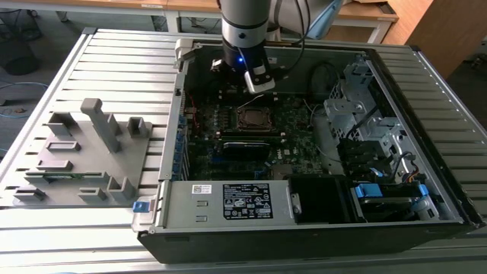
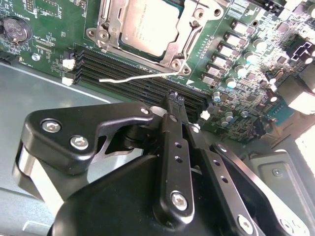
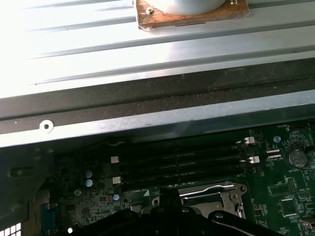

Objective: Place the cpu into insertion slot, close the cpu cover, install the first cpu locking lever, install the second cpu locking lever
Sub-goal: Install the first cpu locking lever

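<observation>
The cpu, a dull silver square, lies in the insertion slot on the green motherboard. The cpu cover, a silvery frame, sits down around the chip. A thin silver locking lever juts out free over the memory slots beside the socket. My gripper hangs just above those slots, a short way from the socket, shut with nothing in it. In the exterior view the gripper hovers inside the open computer case, behind the socket. The socket's metal edge shows in the first wrist view.
Long black memory slots run between socket and case wall. A power supply and drive cage with cables crowd the case's front and exterior right. A grey fixture block stands on the slatted table at the exterior left.
</observation>
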Action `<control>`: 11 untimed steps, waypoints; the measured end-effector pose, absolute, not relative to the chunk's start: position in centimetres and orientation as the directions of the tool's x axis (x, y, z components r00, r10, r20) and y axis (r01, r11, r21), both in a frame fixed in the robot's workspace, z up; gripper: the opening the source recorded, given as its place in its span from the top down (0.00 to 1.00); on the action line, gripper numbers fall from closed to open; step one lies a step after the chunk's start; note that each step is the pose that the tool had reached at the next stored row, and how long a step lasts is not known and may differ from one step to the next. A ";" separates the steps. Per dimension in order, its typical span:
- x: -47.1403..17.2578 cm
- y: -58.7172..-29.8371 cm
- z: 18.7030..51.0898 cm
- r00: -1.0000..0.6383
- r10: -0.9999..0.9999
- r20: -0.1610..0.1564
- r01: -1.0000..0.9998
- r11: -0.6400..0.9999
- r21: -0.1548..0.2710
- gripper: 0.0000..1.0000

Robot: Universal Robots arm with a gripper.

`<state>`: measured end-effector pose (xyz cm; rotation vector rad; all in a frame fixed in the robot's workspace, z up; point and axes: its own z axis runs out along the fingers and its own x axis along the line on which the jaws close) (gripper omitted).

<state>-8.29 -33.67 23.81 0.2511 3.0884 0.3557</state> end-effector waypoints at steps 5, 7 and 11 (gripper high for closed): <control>-8.2 -33.7 23.7 -0.987 0.162 -0.004 0.157 0.961 0.228 0.89; -8.2 -33.7 23.7 -0.987 0.162 -0.004 0.157 0.961 0.228 0.89; -8.2 -33.7 23.5 -0.987 0.162 -0.005 0.157 0.961 0.228 0.89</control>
